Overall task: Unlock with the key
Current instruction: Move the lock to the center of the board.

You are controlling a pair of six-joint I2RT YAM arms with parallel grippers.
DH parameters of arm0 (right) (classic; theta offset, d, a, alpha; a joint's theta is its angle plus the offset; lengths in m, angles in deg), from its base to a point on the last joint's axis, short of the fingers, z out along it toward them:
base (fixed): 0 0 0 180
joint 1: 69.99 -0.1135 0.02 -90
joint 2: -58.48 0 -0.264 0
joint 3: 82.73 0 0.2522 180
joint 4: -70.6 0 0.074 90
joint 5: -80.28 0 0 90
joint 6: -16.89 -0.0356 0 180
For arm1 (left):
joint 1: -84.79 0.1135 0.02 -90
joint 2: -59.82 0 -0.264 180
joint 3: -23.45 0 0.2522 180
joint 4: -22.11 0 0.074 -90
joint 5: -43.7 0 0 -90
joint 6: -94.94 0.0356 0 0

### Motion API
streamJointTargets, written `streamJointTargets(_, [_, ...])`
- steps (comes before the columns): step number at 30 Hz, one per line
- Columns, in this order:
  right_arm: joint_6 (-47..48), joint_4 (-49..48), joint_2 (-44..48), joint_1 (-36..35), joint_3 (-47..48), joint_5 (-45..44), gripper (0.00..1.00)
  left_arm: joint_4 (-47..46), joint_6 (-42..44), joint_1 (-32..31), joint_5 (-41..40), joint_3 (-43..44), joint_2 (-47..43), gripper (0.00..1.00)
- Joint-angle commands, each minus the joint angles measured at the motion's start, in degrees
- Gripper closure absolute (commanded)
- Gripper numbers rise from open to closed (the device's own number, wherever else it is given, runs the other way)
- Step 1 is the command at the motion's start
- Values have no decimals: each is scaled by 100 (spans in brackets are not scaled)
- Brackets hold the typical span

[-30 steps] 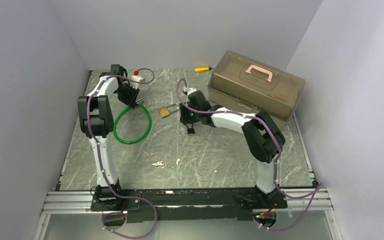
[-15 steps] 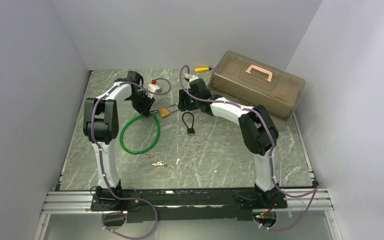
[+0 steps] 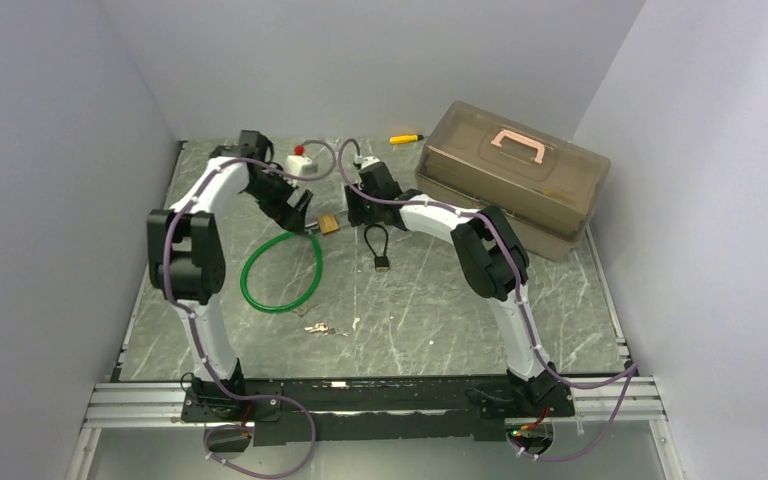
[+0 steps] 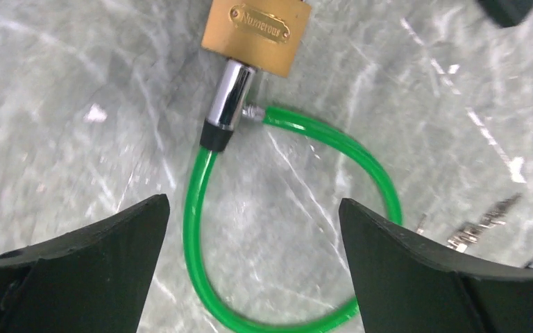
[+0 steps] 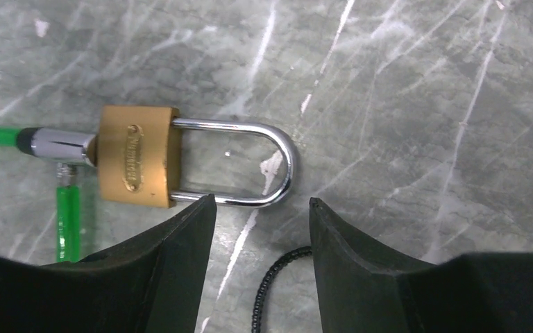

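Left arm: You have it reaching forward over the left half of the desk (image 3: 440,300), elbow high, wrist pitched down toward the brass padlock (image 3: 329,224) from the left.
Left hand (image 4: 251,205): Fingers stand wide apart with nothing between them. It hangs over the green cable loop (image 4: 201,229), and the padlock lies just ahead of the tips.
Right arm: It leans in from the right, forearm low, wrist turned down at the same padlock from the opposite side.
Right hand (image 5: 260,205): Fingers are partly apart and grip nothing. The tips sit right at the shackle (image 5: 277,166) (contact cannot be judged from the wrist view).
Padlock: It lies flat on the desk, both shackle legs seated in the body. The cable's chrome end (image 5: 59,146) touches the body's base.
Key (image 3: 318,327): It lies flat on the desk just nearer you than the green loop, among small silvery bits, well apart from both hands.
Toolbox (image 3: 480,200): Far right of the desk, lid down, pink handle (image 3: 518,143) on top. The brown walls are translucent, but no contents can be made out.
Black cord loop (image 3: 378,247): On the desk beside the right hand, with nothing touching it.
Yellow-and-black tool (image 3: 406,138): At the far edge, just left of the toolbox.
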Motion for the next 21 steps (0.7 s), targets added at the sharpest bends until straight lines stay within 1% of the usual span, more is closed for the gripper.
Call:
streamJointTargets(1, [213,-11,-25,-17,253,-445,46,770,-71,596,1061,303,-858,1])
streamJointTargets(4, [372,-11,-97,-67,212,-600,48,1202,-124,1024,1528,463,-1202,1])
streamJointTargets(8, [620,63,-135,-159,69,-753,52,1677,-96,1246,1512,384,-1743,0])
streamJointTargets(10, [650,-67,-20,-179,-235,-758,54,1753,-35,1309,1438,92,-2194,1])
streamJointTargets(14, [605,-278,276,-191,-839,-754,58,1663,100,1408,1426,-834,-3075,1])
streamJointTargets(17, [596,-371,575,-201,-1271,-784,59,1765,254,1410,1347,-1271,-3440,1])
streamJointTargets(21, [585,-441,1063,-196,-1642,-787,58,1767,255,1419,1141,-1577,-3709,1])
